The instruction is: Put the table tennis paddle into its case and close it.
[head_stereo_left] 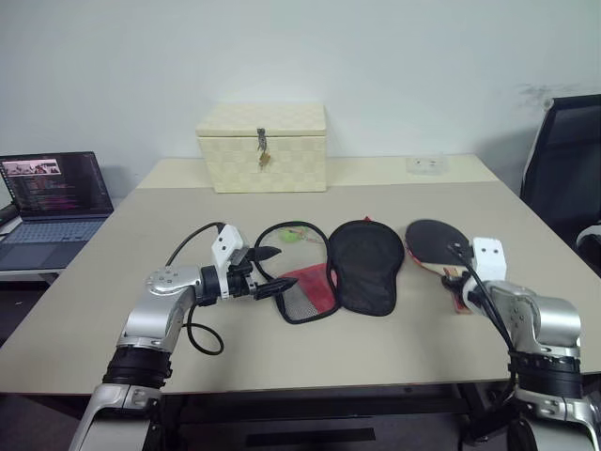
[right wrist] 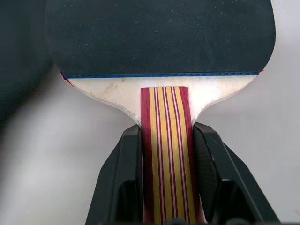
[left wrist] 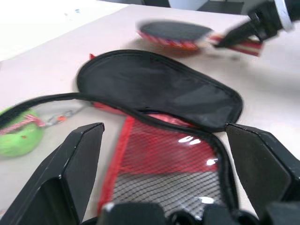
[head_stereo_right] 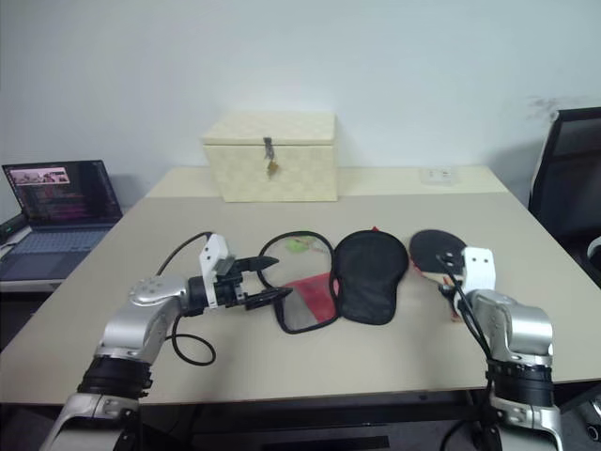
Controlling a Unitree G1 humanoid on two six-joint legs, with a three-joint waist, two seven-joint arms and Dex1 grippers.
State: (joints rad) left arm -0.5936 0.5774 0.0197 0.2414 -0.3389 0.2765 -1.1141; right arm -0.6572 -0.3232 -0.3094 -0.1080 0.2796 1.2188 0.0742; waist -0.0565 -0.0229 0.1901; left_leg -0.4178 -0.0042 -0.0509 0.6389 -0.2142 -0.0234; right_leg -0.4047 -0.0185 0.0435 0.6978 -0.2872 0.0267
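Note:
The table tennis paddle [head_stereo_left: 434, 242] has its black face up, just right of the case. My right gripper [right wrist: 166, 133] is shut on its striped wooden handle [right wrist: 165, 140], one finger on each side. I cannot tell whether the paddle head touches the table. The case [head_stereo_left: 364, 268] lies open at mid-table, with its black flap spread to the right and its red mesh half [head_stereo_left: 305, 293] to the left. My left gripper [head_stereo_left: 282, 270] is open at the left edge of the mesh half, pointing across it, with nothing between its fingers [left wrist: 79, 154].
A cream woven latched box [head_stereo_left: 263, 146] stands at the back of the table [head_stereo_left: 113, 272]. A small green object [head_stereo_left: 291, 235] lies by the case's loop. A laptop [head_stereo_left: 56, 193] sits on a side desk at left. A black chair [head_stereo_left: 568, 160] stands at right.

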